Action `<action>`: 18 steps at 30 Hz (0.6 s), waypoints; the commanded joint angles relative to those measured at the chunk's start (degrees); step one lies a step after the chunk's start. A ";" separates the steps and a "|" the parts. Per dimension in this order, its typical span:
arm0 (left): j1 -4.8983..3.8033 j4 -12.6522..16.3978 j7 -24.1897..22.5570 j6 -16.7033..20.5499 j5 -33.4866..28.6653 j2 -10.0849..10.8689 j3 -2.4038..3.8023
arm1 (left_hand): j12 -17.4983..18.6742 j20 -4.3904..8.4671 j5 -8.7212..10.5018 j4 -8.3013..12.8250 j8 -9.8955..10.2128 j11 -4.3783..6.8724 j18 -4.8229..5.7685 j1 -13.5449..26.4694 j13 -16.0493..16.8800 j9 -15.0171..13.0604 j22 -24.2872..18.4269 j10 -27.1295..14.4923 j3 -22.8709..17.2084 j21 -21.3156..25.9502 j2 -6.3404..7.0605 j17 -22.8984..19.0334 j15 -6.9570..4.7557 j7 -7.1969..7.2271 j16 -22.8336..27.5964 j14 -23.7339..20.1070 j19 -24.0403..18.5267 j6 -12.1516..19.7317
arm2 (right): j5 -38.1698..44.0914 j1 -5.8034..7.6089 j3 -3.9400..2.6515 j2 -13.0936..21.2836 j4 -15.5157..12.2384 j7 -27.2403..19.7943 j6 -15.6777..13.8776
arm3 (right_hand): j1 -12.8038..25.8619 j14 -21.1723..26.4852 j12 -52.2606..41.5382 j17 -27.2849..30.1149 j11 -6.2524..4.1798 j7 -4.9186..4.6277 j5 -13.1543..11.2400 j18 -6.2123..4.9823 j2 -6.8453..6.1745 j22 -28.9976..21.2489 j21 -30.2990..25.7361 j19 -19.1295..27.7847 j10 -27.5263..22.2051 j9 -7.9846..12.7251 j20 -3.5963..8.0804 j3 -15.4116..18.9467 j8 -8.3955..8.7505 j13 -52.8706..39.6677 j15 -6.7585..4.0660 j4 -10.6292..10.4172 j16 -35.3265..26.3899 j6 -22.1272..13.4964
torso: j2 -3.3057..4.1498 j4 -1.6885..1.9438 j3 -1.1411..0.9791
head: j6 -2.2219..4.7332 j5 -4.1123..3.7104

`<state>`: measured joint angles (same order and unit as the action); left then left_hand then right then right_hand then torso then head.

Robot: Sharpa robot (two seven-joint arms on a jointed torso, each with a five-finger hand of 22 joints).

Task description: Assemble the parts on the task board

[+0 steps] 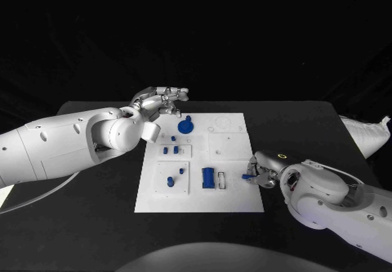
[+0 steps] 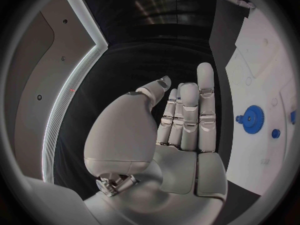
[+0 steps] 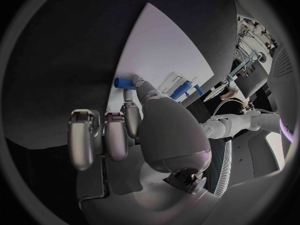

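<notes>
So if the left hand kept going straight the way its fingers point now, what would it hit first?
Probably nothing close. The left hand is held flat and open, pointing past the far edge of the white board over bare black table. The blue gear lies off to its side. Depth is hard to judge.

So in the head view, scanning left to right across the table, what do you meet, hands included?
Left hand → blue gear → blue rectangular part → small blue cylinder pinched by the right hand, all over or on the white task board.
</notes>
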<state>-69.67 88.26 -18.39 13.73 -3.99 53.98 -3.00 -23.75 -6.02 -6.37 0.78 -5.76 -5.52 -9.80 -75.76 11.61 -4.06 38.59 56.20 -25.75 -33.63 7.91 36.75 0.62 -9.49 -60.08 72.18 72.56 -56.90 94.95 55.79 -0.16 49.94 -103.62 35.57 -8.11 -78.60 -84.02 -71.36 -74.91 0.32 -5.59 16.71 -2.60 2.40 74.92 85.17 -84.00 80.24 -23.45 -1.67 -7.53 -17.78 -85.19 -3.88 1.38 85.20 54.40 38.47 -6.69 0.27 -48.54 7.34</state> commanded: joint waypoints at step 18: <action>-0.03 0.33 -0.36 -0.98 0.26 0.13 0.03 | -0.47 -0.14 -0.19 0.09 -0.25 -0.02 -0.62 -0.04 0.05 -0.05 -0.08 -0.60 0.38 0.33 -0.64 -0.13 -0.02 0.04 0.07 -0.61 -0.16 0.48 | -7.71 -0.43 0.30 0.77 -1.62 -2.03 -10.22 | 10.87 -4.59 -0.84 -8.84 0.23 0.32 1.38 0.85 -3.54 7.21 0.09 -3.31 1.08 2.26 -0.71 -17.58 4.36 6.77 0.36 -3.10 -0.17 3.87 | -0.01 0.02 -0.04 | -0.17 0.33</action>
<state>-69.67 88.42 -18.38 13.73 -3.98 54.12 -3.00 -24.15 -6.02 -6.37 0.78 -5.75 -5.73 -9.80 -75.76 11.60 -4.06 38.60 55.99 -25.75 -33.63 7.91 36.68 0.42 -9.49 -60.08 71.97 72.56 -56.90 89.69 55.36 0.18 50.70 -104.95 34.84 -14.05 -68.31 -84.02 -71.99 -74.90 0.59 -6.51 18.09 -2.61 -1.21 74.94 85.17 -84.01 80.89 -21.08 -2.08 -24.95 -13.69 -74.96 -3.48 -1.57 85.20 56.81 38.46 -6.62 0.23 -48.70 7.61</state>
